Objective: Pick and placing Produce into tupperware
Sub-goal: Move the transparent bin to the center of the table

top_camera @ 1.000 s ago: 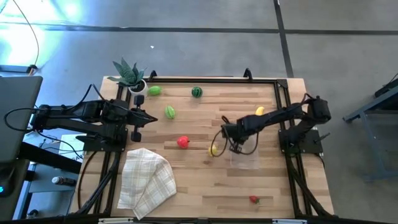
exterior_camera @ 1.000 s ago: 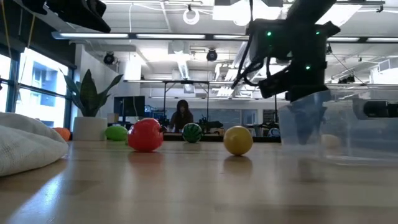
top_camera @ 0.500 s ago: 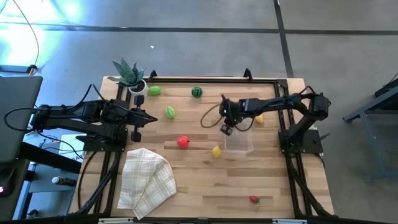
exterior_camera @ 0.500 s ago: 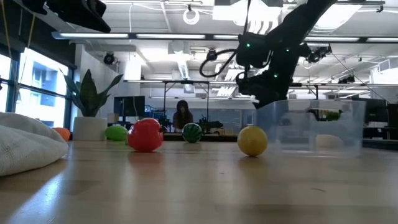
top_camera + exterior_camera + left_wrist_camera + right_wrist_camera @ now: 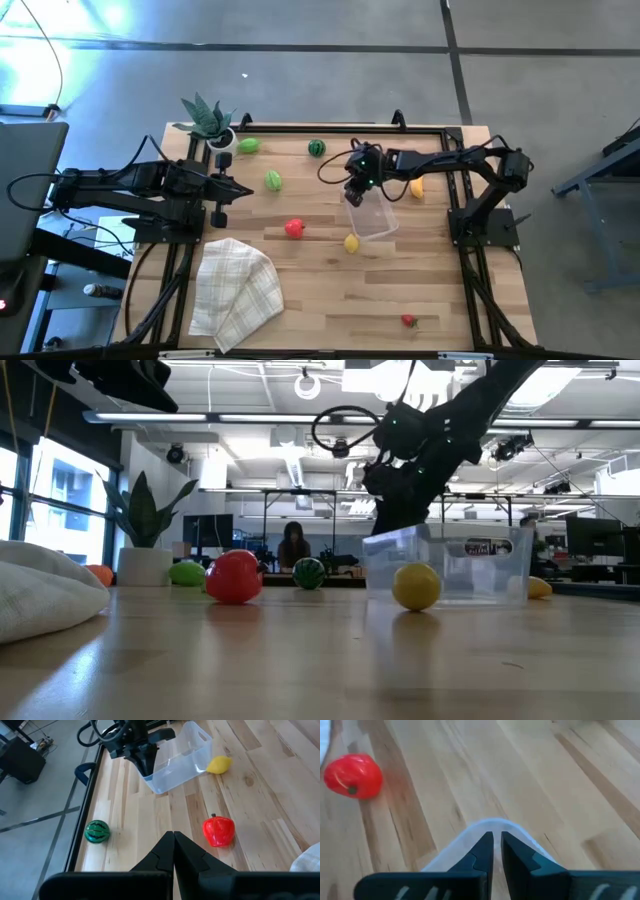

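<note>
The clear tupperware (image 5: 374,216) stands right of the table's middle, and my right gripper (image 5: 357,193) is shut on its far left corner. Produce lies loose around it: a red piece (image 5: 294,229), a yellow one (image 5: 351,243) by the tub's near side, another yellow one (image 5: 416,186), two light green ones (image 5: 273,180) (image 5: 249,146), a dark green melon (image 5: 316,148) and a small red piece (image 5: 408,320). My left gripper (image 5: 245,190) waits shut over the table's left side, holding nothing. My right gripper pinches the tub's wall at a rounded corner of the rim (image 5: 492,824), one finger inside and one outside. The fingers slant down from the far right. The tub's base looks to be on the table (image 5: 450,598), upright.
A checked beige cloth (image 5: 235,290) lies crumpled at the near left. A spiky plant in a white pot (image 5: 208,122) stands at the far left corner. A black frame (image 5: 455,150) runs along the table's far and right edges.
My right gripper has swung toward the table's far edge and a little left, tipping less steeply downward and staying shut on the tub. The tub has come along with it across the table and turned about; it now stands beyond the yellow piece.
</note>
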Tool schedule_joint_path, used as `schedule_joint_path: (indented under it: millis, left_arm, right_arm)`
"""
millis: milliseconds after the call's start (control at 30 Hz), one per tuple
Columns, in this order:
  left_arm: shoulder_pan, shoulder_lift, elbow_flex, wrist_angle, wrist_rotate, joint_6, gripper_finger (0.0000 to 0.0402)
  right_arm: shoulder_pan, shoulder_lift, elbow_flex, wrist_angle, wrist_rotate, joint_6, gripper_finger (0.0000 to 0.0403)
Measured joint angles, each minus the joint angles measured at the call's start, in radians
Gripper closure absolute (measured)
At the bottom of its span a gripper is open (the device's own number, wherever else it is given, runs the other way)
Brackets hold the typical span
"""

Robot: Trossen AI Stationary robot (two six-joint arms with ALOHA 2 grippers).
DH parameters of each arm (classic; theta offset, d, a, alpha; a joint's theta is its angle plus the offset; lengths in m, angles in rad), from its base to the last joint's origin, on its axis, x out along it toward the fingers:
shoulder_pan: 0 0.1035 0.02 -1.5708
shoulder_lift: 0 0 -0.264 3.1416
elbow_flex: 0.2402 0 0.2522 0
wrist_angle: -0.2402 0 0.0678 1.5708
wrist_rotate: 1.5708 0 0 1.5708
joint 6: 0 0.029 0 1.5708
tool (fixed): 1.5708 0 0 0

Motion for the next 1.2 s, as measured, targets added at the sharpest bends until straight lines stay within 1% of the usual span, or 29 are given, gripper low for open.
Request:
schedule_joint_path:
  millis: [100, 233, 300, 367, 467, 567, 700, 833, 967, 1067, 1200]
  left_arm:
    - [0.0, 0.0, 0.0, 0.0, 0.0, 0.0, 0.0401]
    - [0.0, 0.0, 0.0, 0.0, 0.0, 0.0, 0.0401]
    - [0.0, 0.0, 0.0, 0.0, 0.0, 0.0, 0.0401]
    - [0.0, 0.0, 0.0, 0.0, 0.0, 0.0, 0.0401]
    - [0.0, 0.0, 0.0, 0.0, 0.0, 0.0, 0.0401]
    - [0.0, 0.0, 0.0, 0.0, 0.0, 0.0, 0.0401]
    - [0.0, 0.0, 0.0, 0.0, 0.0, 0.0, 0.0401]
    - [0.0, 0.0, 0.0, 0.0, 0.0, 0.0, 0.0401]
    - [0.0, 0.0, 0.0, 0.0, 0.0, 0.0, 0.0401]
    - [0.0, 0.0, 0.0, 0.0, 0.0, 0.0, 0.0401]
    - [0.0, 0.0, 0.0, -0.001, 0.0, 0.0, 0.0401]
  right_arm:
    - [0.0, 0.0, 0.0, -0.084, 0.0, -0.01, 0.0375]
    - [0.017, 0.0, 0.0, -0.281, 0.0, -0.031, 0.0375]
    - [0.047, 0.0, 0.0, -0.357, -0.005, -0.05, 0.0375]
    - [0.089, 0.0, 0.0, -0.386, -0.015, -0.054, 0.0375]
    - [0.152, 0.0, 0.0, -0.356, -0.046, -0.045, 0.0375]
    - [0.208, 0.0, 0.0, -0.286, -0.056, -0.008, 0.0375]
    - [0.245, 0.0, 0.0, -0.193, -0.058, 0.05, 0.0375]
    - [0.245, 0.0, 0.0, -0.12, -0.05, 0.071, 0.0375]
    - [0.213, 0.016, 0.001, -0.047, -0.033, 0.067, 0.0375]
    - [0.182, 0.062, 0.011, -0.016, -0.033, 0.077, 0.0375]
    - [0.152, 0.14, 0.088, -0.044, -0.029, 0.049, 0.0375]
